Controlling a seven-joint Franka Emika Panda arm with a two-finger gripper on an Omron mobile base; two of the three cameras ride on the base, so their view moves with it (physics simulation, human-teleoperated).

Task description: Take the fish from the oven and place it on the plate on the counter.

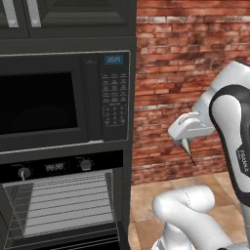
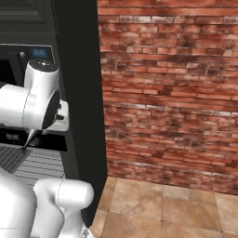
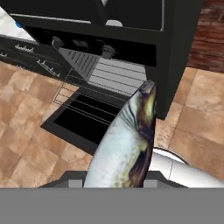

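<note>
Gripper (image 1: pixel 188 146) is closed on the fish (image 3: pixel 127 148), whose long axis runs straight out past your fingers, clear of the open oven (image 1: pixel 63 200); you must carry it toward the plate.

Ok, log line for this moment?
hand: shut on fish | fish: lifted clear | oven: open, rack bare | next: plate

Red brick wall (image 2: pixel 167 93), tan tiled floor (image 2: pixel 162 209)
</note>
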